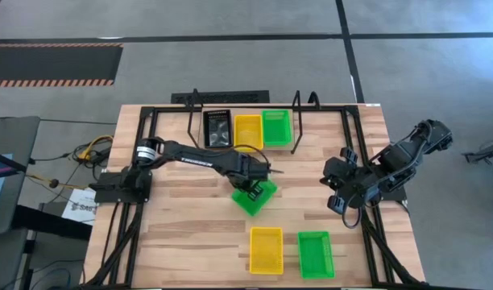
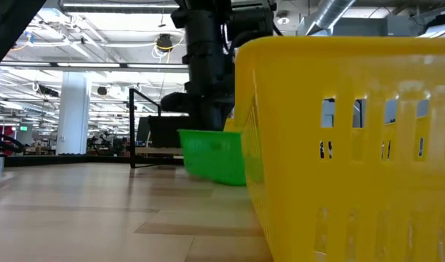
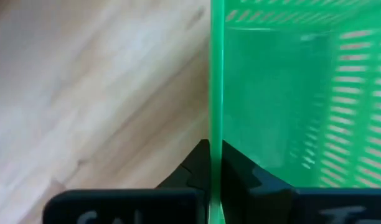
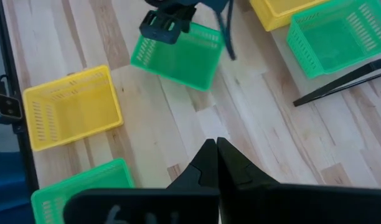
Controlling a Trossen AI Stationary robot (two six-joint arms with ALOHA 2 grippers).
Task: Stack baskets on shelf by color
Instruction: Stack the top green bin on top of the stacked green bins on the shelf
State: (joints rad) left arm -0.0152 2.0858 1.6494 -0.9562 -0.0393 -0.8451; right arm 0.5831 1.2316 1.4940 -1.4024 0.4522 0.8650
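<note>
Overhead: left end effector [image 1: 255, 187] clamping green basket [image 1: 258, 199]

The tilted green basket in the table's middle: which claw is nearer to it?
Left. The left claw is shut on the wall of the tilted green basket. The right claw is shut on nothing, apart from it, toward the table's right side.

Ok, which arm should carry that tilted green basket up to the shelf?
Left. The left gripper is already shut on the green basket wall, close to the shelf. The right gripper is shut on nothing, off to the side.
</note>
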